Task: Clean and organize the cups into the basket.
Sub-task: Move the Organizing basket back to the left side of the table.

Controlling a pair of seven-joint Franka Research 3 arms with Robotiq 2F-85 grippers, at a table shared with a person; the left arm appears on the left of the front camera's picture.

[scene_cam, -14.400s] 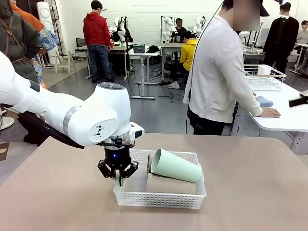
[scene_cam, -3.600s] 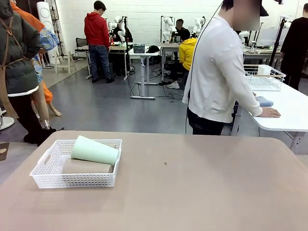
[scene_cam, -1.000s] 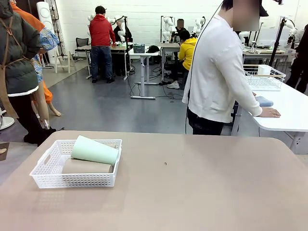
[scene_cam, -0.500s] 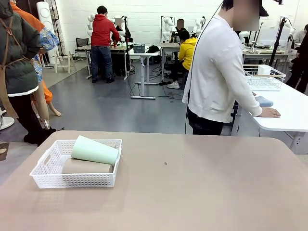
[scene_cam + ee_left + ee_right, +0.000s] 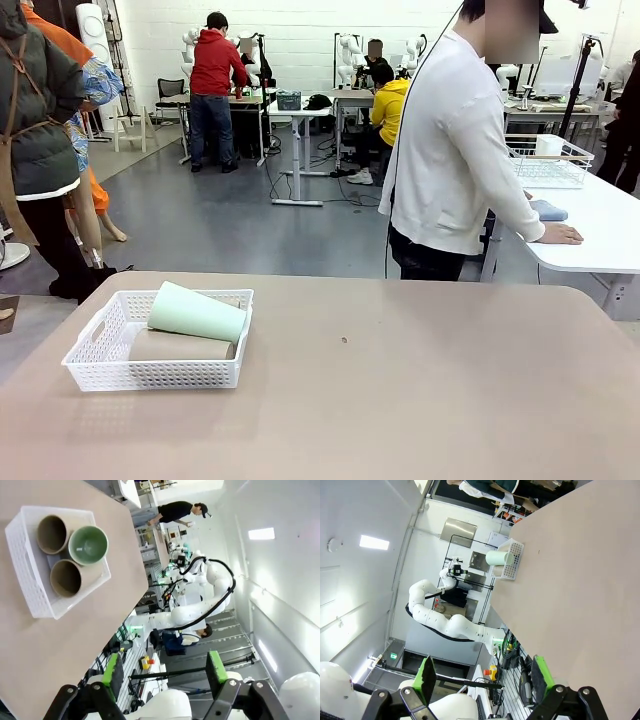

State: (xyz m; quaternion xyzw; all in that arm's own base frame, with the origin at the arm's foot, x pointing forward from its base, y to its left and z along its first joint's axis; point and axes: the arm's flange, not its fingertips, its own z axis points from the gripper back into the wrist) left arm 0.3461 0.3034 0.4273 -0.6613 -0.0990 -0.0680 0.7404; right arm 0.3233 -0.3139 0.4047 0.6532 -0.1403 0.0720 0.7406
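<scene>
both my left gripper and right gripper hang wide, holding nothing. well ahead of them the cups lie stacked in the basket; organizing looks done to me.

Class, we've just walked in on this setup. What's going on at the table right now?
Nothing is being handled. The basket sits on the left part of the table with the cups lying inside: the mint green cup rests on the tan cups, two of which show in the left wrist view. The left pincer and right pincer hang open and empty, away from the basket. The person across the table is turned toward a neighbouring table, hand resting on it.
</scene>
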